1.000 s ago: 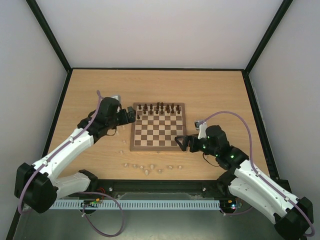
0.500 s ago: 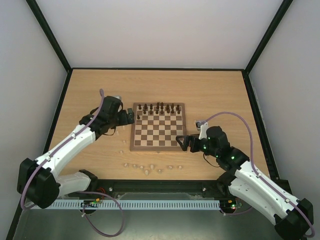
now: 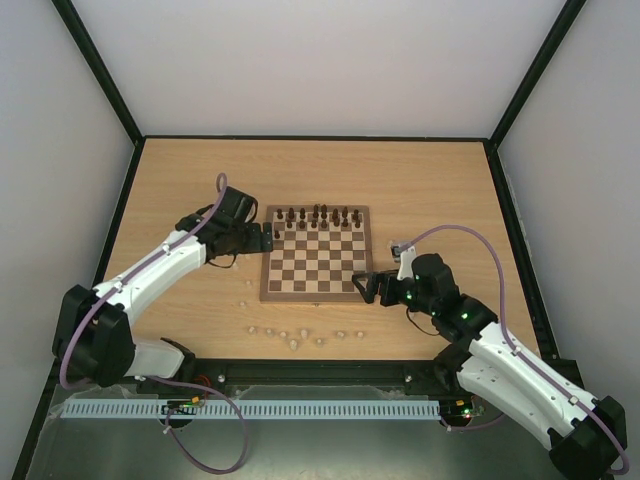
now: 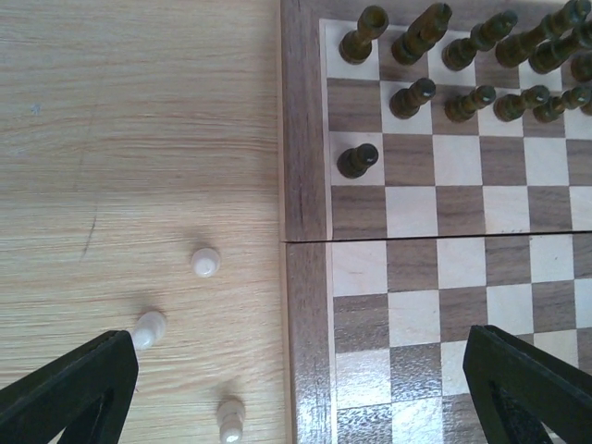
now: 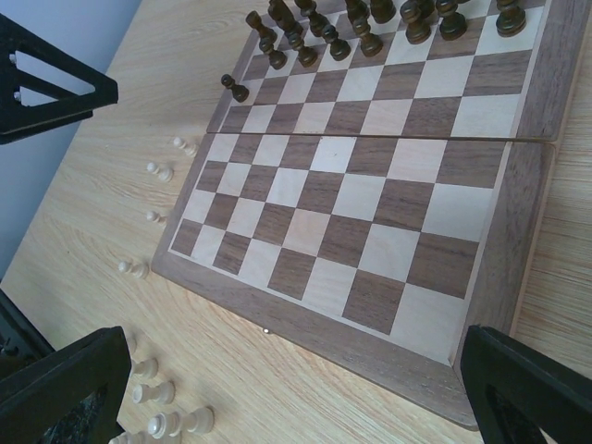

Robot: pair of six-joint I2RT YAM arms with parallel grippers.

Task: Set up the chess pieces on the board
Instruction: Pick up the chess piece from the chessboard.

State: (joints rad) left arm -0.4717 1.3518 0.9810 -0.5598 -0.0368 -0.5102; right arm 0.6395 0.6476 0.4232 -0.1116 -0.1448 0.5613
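The board (image 3: 315, 270) lies mid-table. Dark brown pieces (image 3: 318, 216) stand in its two far rows; one dark pawn (image 4: 357, 159) stands one square ahead at the left edge, also in the right wrist view (image 5: 235, 88). Cream pieces lie on the tabletop: a row (image 3: 300, 336) before the board and a few (image 3: 245, 283) to its left. My left gripper (image 3: 268, 238) is open and empty over the board's left border (image 4: 301, 139), with cream pawns (image 4: 205, 261) beside it. My right gripper (image 3: 362, 287) is open and empty over the board's near right corner (image 5: 370, 356).
Black frame rails and white walls close in the light-wood tabletop (image 3: 430, 190). The other arm's black finger (image 5: 46, 79) shows at the upper left of the right wrist view. Several cream pieces (image 5: 162, 424) cluster near my right gripper's left finger.
My left arm has shifted slightly, mostly at the elbow, keeping its gripper at the board's left border. My right arm has barely moved.
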